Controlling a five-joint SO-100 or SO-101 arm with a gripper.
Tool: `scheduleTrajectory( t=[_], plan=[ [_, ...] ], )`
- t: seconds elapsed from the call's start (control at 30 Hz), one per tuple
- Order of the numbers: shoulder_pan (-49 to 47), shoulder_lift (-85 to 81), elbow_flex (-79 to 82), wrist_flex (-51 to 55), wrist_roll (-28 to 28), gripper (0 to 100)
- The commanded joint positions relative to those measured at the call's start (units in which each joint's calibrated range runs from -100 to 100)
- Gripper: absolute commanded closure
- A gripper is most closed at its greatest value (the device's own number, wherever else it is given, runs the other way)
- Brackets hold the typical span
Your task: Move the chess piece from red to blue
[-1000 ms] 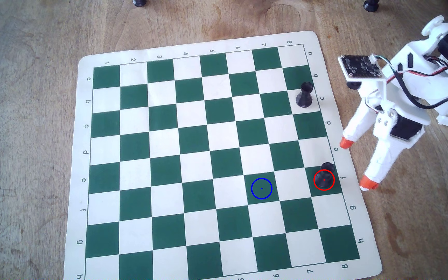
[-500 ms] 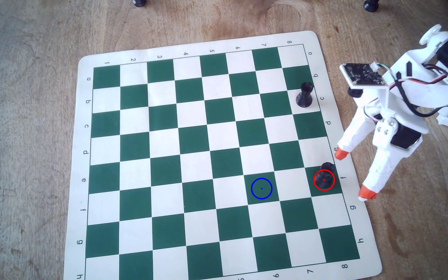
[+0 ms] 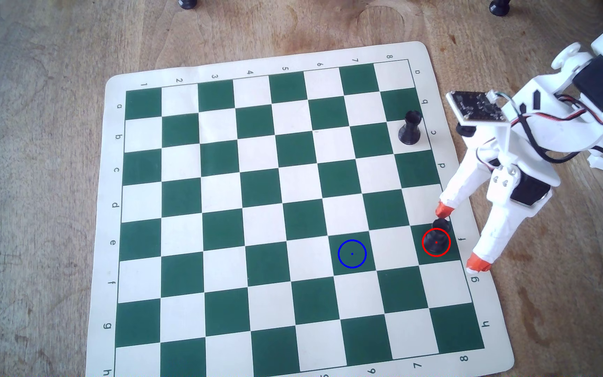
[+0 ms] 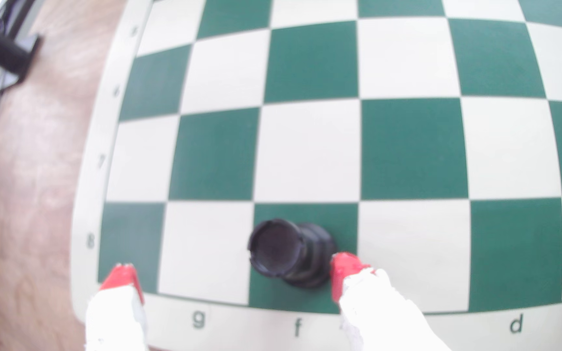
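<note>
The piece (image 3: 436, 239) stands upright on the green square marked by the red circle (image 3: 424, 250), at the board's (image 3: 220, 224) right edge in the overhead view; the blue circle (image 3: 340, 260) lies two squares to its left on the same row. The claw (image 3: 461, 237) is spread wide and holds nothing, one orange tip (image 4: 344, 273) just beside the piece's base, possibly touching, the other (image 4: 122, 280) well apart. The piece (image 4: 283, 253) looks like light, rigid, smooth plastic, so it could tip or slip; I would pinch it at the narrow waist below the head, squarely across the middle. A similar piece (image 3: 410, 127) stands clear on the worktop's board.
</note>
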Motion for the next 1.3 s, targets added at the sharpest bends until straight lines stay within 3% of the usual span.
scheduleTrajectory(
  t=[0.0, 0.47, 1.27],
  plan=[
    [-0.02, 1.66, -2.95, -3.20, 0.10, 69],
    [1.70, 6.33, -6.40, -7.14, 0.54, 74],
    [1.62, 6.50, -6.76, -4.19, 1.27, 89]
  ],
)
